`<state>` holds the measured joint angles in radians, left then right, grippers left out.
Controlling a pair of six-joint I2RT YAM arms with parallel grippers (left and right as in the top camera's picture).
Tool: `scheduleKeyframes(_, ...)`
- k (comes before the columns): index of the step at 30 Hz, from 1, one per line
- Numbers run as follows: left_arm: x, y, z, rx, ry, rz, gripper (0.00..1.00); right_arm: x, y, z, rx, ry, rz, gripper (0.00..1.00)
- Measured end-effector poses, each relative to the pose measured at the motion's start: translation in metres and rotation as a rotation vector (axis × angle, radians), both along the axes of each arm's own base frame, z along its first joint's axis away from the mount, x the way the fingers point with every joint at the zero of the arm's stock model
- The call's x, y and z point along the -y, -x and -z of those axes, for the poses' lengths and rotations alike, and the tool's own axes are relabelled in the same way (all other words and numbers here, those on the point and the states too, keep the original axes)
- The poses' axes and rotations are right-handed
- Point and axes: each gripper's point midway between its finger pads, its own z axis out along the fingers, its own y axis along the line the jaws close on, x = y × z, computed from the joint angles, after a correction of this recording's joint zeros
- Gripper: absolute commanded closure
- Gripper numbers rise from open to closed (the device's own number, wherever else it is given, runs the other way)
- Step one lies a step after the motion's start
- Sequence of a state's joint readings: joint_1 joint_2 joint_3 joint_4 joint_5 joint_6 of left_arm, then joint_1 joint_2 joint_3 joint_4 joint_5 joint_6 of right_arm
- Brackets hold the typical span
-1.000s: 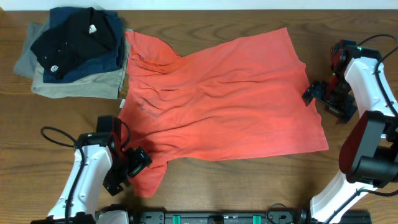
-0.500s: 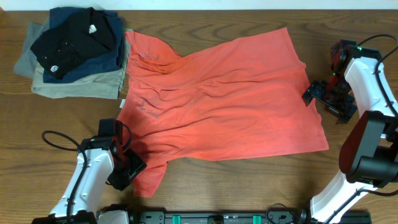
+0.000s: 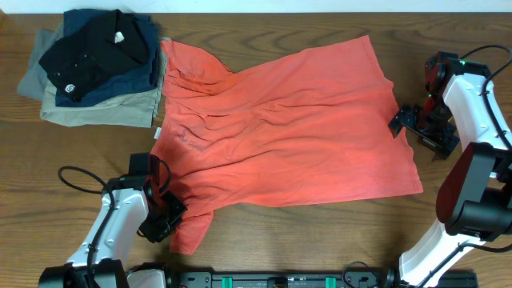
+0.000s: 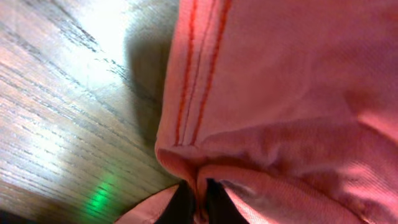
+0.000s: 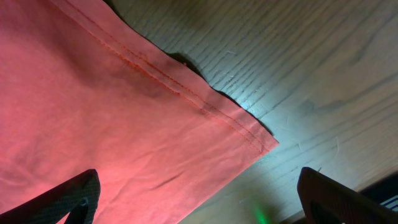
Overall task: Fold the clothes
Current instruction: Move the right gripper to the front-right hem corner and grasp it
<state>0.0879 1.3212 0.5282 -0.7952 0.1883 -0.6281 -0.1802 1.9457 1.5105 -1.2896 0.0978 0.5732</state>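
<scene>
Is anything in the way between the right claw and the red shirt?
Nothing visible. The open right claw hangs right at the shirt's edge, with only bare table beside it.

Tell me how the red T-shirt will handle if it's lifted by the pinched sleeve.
Probably floppy: the T-shirt lies flat with soft wrinkles, so it should drape and trail. Likely light, since thin fabric bunches easily in the left gripper.
</scene>
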Motion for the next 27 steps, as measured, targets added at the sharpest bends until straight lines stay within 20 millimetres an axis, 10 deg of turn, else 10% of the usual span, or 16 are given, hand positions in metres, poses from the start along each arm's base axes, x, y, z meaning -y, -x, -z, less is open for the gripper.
scheduleKeyframes(10,0.000,0.006,-0.002,-0.023,-0.002,0.003,0.94,0.001,0.003,0.003,-0.006,0.003,0.037,0.01)
scheduleKeyframes(27,0.000,0.003,-0.001,-0.010,-0.002,0.008,0.94,0.032,0.053,0.067,-0.028,-0.101,0.268,0.01)
